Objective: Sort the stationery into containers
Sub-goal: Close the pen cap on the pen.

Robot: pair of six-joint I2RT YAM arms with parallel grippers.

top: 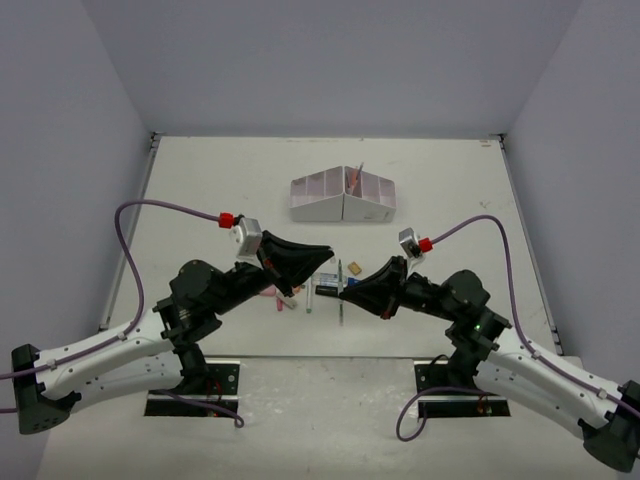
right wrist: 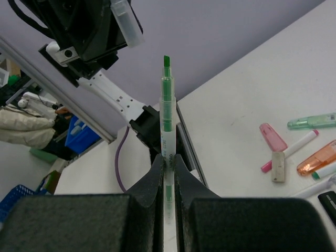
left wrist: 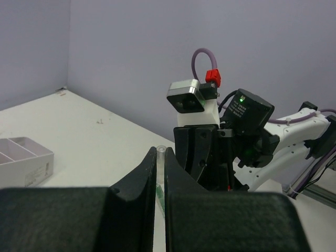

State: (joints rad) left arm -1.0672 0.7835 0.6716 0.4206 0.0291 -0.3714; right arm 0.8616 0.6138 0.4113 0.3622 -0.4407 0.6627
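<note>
Green pen [right wrist: 166,94], uncapped: clamped in right gripper [right wrist: 167,160], tip at twelve o'clock, likely for capping. Clear cap [left wrist: 160,151]: pinched in closed left gripper.

A robot lab; plain grey walls [top: 330,60] enclose a white table [top: 200,190].
</note>
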